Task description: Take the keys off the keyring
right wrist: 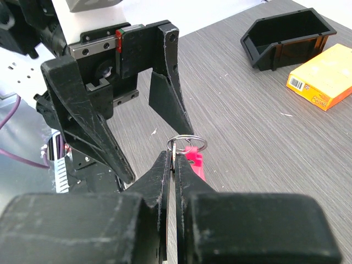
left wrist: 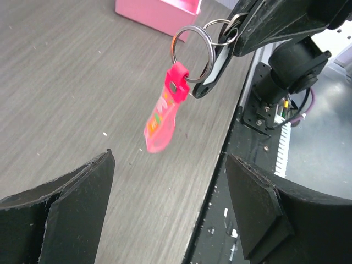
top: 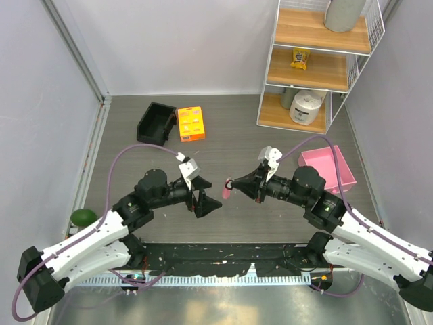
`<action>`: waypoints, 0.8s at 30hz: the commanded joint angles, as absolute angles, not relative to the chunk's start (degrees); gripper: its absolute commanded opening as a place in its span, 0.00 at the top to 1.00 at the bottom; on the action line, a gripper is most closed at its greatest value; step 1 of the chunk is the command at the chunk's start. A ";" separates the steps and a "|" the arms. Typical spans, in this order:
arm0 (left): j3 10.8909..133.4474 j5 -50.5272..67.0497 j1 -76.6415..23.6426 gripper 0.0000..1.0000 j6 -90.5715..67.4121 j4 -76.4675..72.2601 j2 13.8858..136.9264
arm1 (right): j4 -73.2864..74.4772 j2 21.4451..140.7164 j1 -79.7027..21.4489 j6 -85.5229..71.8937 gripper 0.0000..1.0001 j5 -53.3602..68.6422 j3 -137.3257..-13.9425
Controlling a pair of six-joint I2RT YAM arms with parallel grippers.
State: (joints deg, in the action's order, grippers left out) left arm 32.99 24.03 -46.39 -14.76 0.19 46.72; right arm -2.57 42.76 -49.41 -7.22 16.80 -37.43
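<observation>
My right gripper (top: 238,184) is shut and holds a key (left wrist: 213,67) with a black head in the air above the table. The keyring's metal ring (left wrist: 192,50) hangs from it, and its pink-red tag (left wrist: 161,116) dangles below. The tag also shows in the top view (top: 226,191). In the right wrist view the right gripper (right wrist: 175,160) pinches thin metal, with the ring (right wrist: 187,144) and the tag (right wrist: 196,163) just past its tips. My left gripper (top: 203,203) is open and empty, facing the tag from a short way off, its fingers (left wrist: 71,209) wide apart.
A pink tray (top: 333,157) lies at the right. An orange box (top: 191,123) and a black bin (top: 155,122) sit at the back left. A wire shelf unit (top: 318,64) stands at the back right. A green object (top: 83,217) lies at the left edge.
</observation>
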 commanded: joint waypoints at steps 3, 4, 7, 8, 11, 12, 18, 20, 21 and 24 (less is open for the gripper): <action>26.91 22.23 -46.14 0.13 -9.59 -20.80 42.11 | -2.20 42.98 -49.48 -8.61 0.95 16.35 -42.54; 25.50 23.89 -46.14 0.13 -7.58 -23.09 41.06 | -0.81 42.98 -49.40 -8.35 0.95 16.52 -43.41; 22.15 25.49 -46.14 0.13 -3.00 -27.77 38.50 | 2.89 43.94 -49.39 -7.74 0.95 16.87 -45.00; 22.24 25.92 -46.14 0.14 -1.68 -27.51 37.97 | 4.03 44.29 -49.39 -7.65 0.95 16.88 -45.70; 22.41 28.39 -46.14 0.17 -0.26 -27.95 38.23 | 6.94 45.35 -49.39 -7.47 0.95 16.53 -47.46; 22.59 28.30 -46.14 0.17 -0.26 -28.12 38.58 | 8.42 45.61 -49.39 -7.47 0.95 16.52 -48.24; 22.50 29.61 -46.23 0.19 1.58 -31.02 41.39 | 17.64 49.48 -49.39 -8.61 0.95 16.52 -53.70; 21.98 29.79 -46.23 0.20 1.58 -32.51 42.27 | 20.99 50.97 -49.39 -9.05 0.95 16.96 -55.37; 21.89 29.79 -46.23 0.21 1.58 -32.87 42.80 | 21.88 51.67 -49.39 -9.31 0.95 17.57 -56.15; 21.89 30.06 -46.32 0.25 1.50 -33.40 44.47 | 25.56 53.17 -49.40 -9.84 0.95 17.93 -57.39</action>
State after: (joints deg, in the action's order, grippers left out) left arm 21.71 28.77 -46.37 0.08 -27.70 43.05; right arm 19.29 51.88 -49.41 -8.43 17.04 -53.67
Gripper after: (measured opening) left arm 0.767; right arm 0.080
